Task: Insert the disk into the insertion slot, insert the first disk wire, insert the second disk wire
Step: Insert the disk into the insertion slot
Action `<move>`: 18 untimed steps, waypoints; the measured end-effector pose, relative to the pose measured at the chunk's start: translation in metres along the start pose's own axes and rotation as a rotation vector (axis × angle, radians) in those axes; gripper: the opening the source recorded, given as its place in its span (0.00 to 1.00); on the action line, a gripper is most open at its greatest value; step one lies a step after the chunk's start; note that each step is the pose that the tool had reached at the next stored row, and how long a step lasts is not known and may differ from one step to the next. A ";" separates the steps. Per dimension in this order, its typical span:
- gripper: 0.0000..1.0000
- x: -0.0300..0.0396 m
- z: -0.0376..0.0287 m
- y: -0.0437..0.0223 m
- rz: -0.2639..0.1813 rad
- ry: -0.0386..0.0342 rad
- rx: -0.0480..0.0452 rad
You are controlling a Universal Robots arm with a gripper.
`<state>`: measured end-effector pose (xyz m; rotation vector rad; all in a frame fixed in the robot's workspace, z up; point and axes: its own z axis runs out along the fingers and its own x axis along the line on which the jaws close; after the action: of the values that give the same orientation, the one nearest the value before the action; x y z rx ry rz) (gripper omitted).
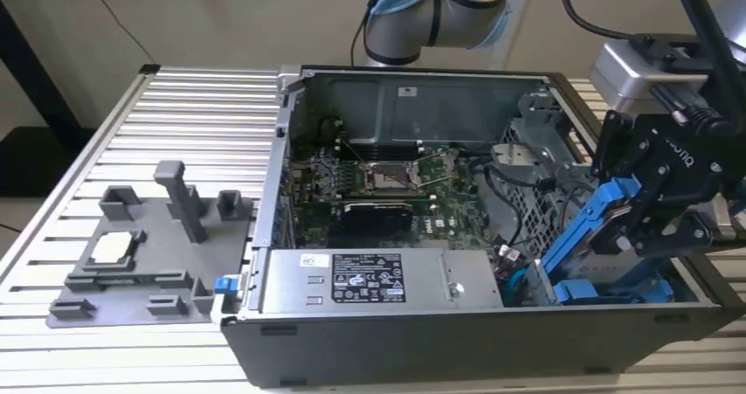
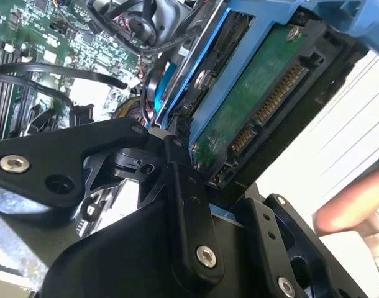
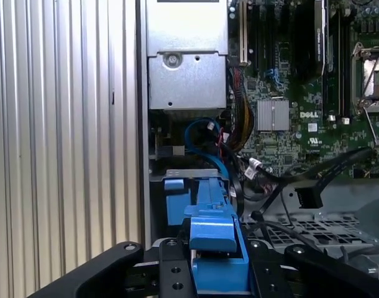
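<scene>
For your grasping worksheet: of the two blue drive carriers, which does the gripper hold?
The disk in the steeply tilted carrier, clamped by the gripper. The other blue carrier lies flat, low in the computer case.

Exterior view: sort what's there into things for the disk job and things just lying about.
Job: the disk, tilted in the gripper; the open computer case.
Lying about: grey fixture plate on the exterior view's left; power supply; other blue-framed drive in the case.
</scene>
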<state>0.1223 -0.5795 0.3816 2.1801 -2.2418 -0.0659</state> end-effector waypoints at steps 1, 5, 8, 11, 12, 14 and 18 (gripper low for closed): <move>0.33 0.0000 0.0015 -0.0001 0.000 -0.0001 0.0000; 0.33 0.0000 0.0021 -0.0001 0.000 0.0003 -0.0001; 0.35 0.0001 0.0022 -0.0001 0.000 0.0002 -0.0002; 0.41 -0.0001 -0.0031 0.0001 0.000 0.0000 -0.0002; 0.41 -0.0001 -0.0043 0.0001 0.000 0.0001 -0.0002; 0.41 -0.0001 -0.0048 0.0001 0.000 -0.0003 -0.0002; 0.41 -0.0001 -0.0082 0.0003 0.000 -0.0005 -0.0002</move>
<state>0.1224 -0.5795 0.3899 2.1803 -2.2420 -0.0666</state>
